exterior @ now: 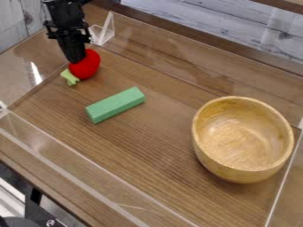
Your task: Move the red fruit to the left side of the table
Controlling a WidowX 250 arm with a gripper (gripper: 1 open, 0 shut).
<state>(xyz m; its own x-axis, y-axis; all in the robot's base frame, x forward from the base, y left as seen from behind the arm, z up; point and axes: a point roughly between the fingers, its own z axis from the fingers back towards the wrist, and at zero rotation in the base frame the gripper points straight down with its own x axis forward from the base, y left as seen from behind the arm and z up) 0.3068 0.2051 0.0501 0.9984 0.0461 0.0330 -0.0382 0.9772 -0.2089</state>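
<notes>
- You have a green rectangular block (115, 105) lying flat, set at a slant, its upper end pointing toward the right.
- You see a round, pale wooden bowl (243, 139) at the right, upright with its open mouth facing up.
- Your block and bowl sit well apart, the bowl clearly the larger of the two.

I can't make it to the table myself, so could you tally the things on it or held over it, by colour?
Red: 1, the fruit with its green stem end, at the gripper
Green: 1, the rectangular block
Light wood: 1, the bowl
Total: 3
</notes>
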